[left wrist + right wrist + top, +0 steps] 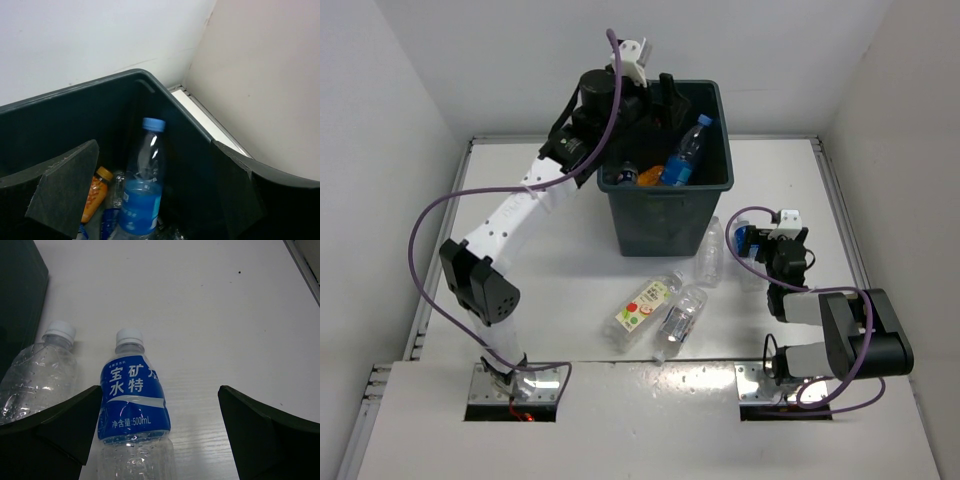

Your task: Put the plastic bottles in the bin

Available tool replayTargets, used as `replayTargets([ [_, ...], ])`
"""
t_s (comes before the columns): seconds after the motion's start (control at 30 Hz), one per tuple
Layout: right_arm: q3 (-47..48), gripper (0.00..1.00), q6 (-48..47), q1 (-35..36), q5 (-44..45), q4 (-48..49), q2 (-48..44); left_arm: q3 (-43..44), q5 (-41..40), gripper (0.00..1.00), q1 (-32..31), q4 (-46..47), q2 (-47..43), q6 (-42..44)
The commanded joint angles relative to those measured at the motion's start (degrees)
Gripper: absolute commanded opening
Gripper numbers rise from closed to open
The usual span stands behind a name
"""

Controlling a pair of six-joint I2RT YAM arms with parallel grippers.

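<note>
White table [225,315], blue-labelled bottle [131,395] between right fingers [265,435]

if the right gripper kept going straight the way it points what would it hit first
Most likely the blue-labelled bottle. It lies on the table inside the open jaws of the right gripper, off to the left side. Depth is hard to judge, but nothing shows in front of it.

The left arm [510,225] is stretching far forward and up, with the left pincer [154,147] pointing almost level, jaws spread wide. The right arm [840,330] is sitting folded near its base, with the right pincer [160,395] hanging low, jaws gaping apart.
</note>
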Motion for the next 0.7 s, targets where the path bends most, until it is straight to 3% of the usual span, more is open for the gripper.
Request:
replayTargets([
  [0.0, 1.2, 1.00, 0.0, -0.2, -0.1, 2.1, -0.1, 0.1, -2.1, 0.99, 0.0, 1.3, -4.0, 2.1],
  [0.2, 1.2, 1.00, 0.0, -0.2, -0.1, 2.1, -0.1, -1.3, -5.2, 0.99, 0.6, 2.7, -13.5, 11.5],
  [0.3, 1.2, 1.00, 0.0, -0.2, -0.1, 2.1, -0.1, -13.2, -4.7, 0.99, -3.0, 9.7, -23.9, 17.4],
  [0.47, 1.2, 1.00, 0.0, -0.2, -0.1, 2.1, -0.1, -30.8, -4.7, 0.99, -11.9, 8.3, -34.7, 24.9],
  [0.67, 1.2, 1.00, 0.0, -0.2, -0.1, 2.1, -0.1, -48.7, -9.3, 0.99, -26.2, 3.6, -46.1, 21.4],
])
